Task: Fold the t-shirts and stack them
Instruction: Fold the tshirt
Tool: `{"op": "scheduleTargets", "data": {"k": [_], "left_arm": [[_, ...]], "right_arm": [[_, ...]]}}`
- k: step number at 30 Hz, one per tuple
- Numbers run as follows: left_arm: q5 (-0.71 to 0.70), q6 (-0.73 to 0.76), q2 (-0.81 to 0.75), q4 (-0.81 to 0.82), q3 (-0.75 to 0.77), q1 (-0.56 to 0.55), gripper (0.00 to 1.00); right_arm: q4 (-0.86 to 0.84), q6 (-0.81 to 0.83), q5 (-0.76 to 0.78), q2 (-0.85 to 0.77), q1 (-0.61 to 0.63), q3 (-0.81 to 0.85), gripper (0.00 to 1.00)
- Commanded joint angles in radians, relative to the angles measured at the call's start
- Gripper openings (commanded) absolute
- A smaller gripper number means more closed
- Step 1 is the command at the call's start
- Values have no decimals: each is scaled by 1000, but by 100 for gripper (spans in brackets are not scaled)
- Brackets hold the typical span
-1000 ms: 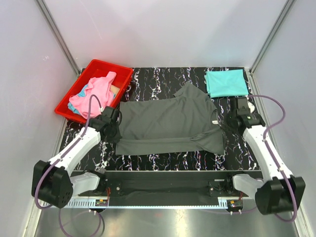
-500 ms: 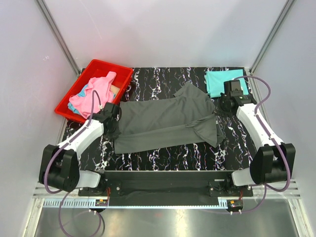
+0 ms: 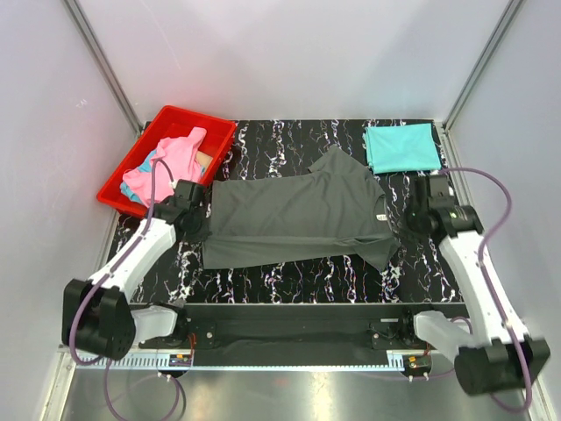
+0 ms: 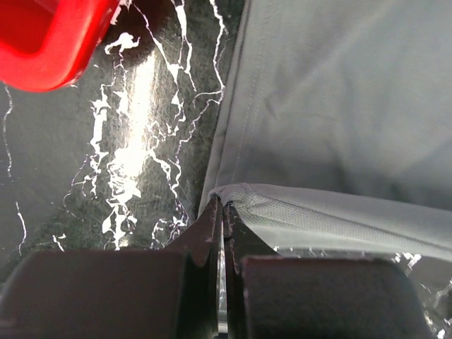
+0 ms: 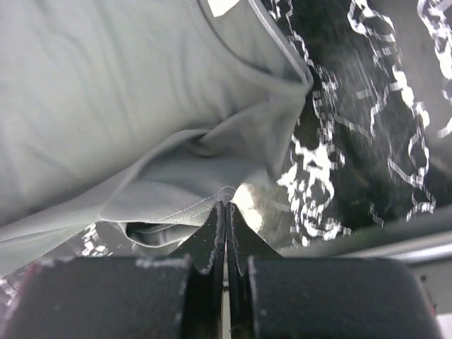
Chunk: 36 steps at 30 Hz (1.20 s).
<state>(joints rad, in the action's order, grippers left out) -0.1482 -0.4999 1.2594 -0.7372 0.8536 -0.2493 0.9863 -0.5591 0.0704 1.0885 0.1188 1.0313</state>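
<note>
The grey t-shirt (image 3: pixel 298 215) lies spread crosswise in the middle of the table (image 3: pixel 289 140), a black top veined with white. Its hem is toward the left arm and its collar toward the right arm. One sleeve points to the far side and the other sticks out at the near right corner. A small white label (image 3: pixel 381 213) shows at the collar end.

At the shirt's hem end, the left gripper (image 3: pixel 196 219) has its fingers pressed together on the near corner of the cloth. In the left wrist view the gripper (image 4: pixel 221 212) pinches a thin, raised edge of the grey t-shirt (image 4: pixel 339 106), with another layer of it lying flat beyond. At the collar end, the right gripper (image 3: pixel 408 219) is also closed. In the right wrist view the gripper (image 5: pixel 226 206) nips a stitched edge of the grey t-shirt (image 5: pixel 106 106), which bunches into soft folds just past the tips.

Beyond the shirt's collar end, at the far right, a teal t-shirt (image 3: pixel 401 147) lies folded into a neat rectangle, apart from the grey one. Beyond the hem end, at the far left, stands a red bin (image 3: pixel 203 117). Its near corner is just beside the shirt. A crumpled pink t-shirt (image 3: pixel 171 162) is heaped in it, and some light blue cloth (image 3: pixel 149 163) peeks out beside the pink.
</note>
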Motion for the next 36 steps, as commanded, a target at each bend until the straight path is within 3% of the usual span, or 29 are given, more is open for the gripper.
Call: {"op": "scheduleTargets", "data": {"k": [1,10,17,29,36], "left_arm": [[18,41,-80,-19,-21,4,0],[84,81,-114,-70,35,4,0],[128,61,-127,-85,35,-5,0],[88,9,47,44,-21,-4,0],[49,-9,90,65,-14,4,0]], "right_arm": [[150,-82,17,-131,5,-25,0],[311,-137,-44,-354,5,-123,0],[383,-128,-11,-352,5,-74,0],[187,-65,160,11,36,30,0],[91,80,184,235,45,119,0]]}}
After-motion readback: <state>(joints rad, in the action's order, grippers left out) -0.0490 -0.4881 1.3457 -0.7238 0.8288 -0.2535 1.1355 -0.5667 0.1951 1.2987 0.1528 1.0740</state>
